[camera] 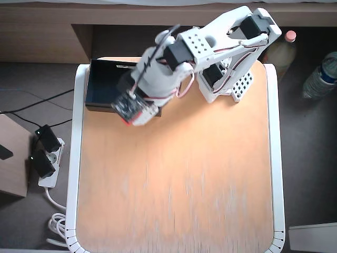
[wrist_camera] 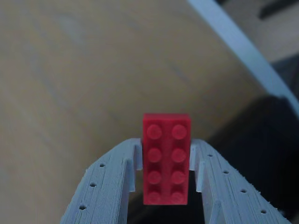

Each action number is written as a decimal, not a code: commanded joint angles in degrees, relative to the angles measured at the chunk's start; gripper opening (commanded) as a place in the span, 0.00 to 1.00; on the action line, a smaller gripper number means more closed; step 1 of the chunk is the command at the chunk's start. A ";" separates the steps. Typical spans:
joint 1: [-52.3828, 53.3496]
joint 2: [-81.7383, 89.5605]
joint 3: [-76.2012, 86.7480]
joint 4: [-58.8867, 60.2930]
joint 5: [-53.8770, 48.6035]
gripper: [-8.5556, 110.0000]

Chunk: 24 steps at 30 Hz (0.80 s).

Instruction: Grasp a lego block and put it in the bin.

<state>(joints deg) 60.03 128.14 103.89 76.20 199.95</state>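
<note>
In the wrist view the red lego block (wrist_camera: 166, 158) stands lengthwise between my two pale printed fingers (wrist_camera: 114, 177), studs facing the camera. My gripper (wrist_camera: 166, 145) is shut on it and carries it above the wooden table. A dark shape at the lower right looks like the bin (wrist_camera: 261, 140). The overhead view has the black bin (camera: 102, 84) at the table's top left corner. There my gripper (camera: 130, 115) hovers at the bin's front edge near its right end, and only a red sliver of the block (camera: 125, 120) shows under it.
The arm's white base (camera: 226, 84) sits at the table's top right. The wooden table has a white rim (camera: 79, 158). A power strip (camera: 45, 158) and cables lie on the floor at left, and bottles (camera: 321, 76) stand at right.
</note>
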 commanded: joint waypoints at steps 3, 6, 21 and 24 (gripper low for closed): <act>13.62 3.43 -6.50 0.35 2.90 0.08; 18.63 3.16 -6.42 0.44 3.60 0.08; 26.63 -6.94 -5.01 0.35 1.23 0.08; 26.46 -9.84 -4.39 0.35 0.70 0.08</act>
<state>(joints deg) 85.61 119.62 103.89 76.20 201.18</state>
